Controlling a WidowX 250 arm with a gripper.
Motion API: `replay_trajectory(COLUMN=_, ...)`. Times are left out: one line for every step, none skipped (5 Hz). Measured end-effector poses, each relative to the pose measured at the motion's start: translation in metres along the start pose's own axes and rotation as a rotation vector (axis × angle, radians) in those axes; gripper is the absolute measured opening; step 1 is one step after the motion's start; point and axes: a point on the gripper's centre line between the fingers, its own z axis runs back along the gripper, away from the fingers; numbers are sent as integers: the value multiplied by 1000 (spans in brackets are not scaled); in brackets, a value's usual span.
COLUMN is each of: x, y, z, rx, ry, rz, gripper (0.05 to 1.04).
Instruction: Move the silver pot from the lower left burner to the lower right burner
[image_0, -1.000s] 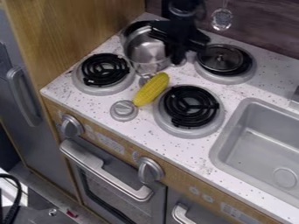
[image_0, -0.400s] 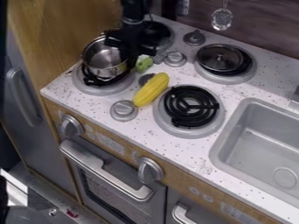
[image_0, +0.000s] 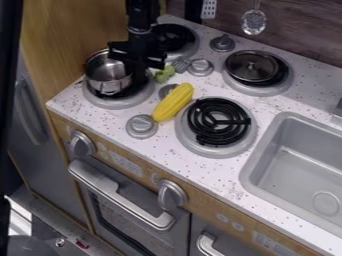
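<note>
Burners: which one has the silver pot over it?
The lower left burner: the silver pot is over it. The lower right burner has its coil bare, and the upper right burner carries a dark round lid.

Silver pot (image_0: 107, 73): round, open-topped, shiny metal inside and out; right side partly hidden. Mouth turned up. Placed over the rear-left part of the lower left burner (image_0: 119, 104); whether weight is borne by the coil cannot be told. That burner: black coil set in a round grey base, coil mostly covered, front of base exposed. Lower right burner (image_0: 215, 122): black spiral coil, ringed by a matching grey base, lying flat in the white speckled top, fully exposed.
</note>
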Motion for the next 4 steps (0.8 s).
replay_trajectory(x=-2, y=-9, z=3, rx=-8, ry=20, rz=-18, gripper=312)
replay_trajectory(x=-2, y=-17, z=26, rx=-28, ry=24, rz=-35, gripper=604)
replay_trajectory(x=8, y=-19, z=71, rx=-41, ry=-43, rz=-30, gripper=894)
replay_trajectory(x=7, y=-22, z=84, rx=-80, ry=-29, rz=-49, gripper=1007)
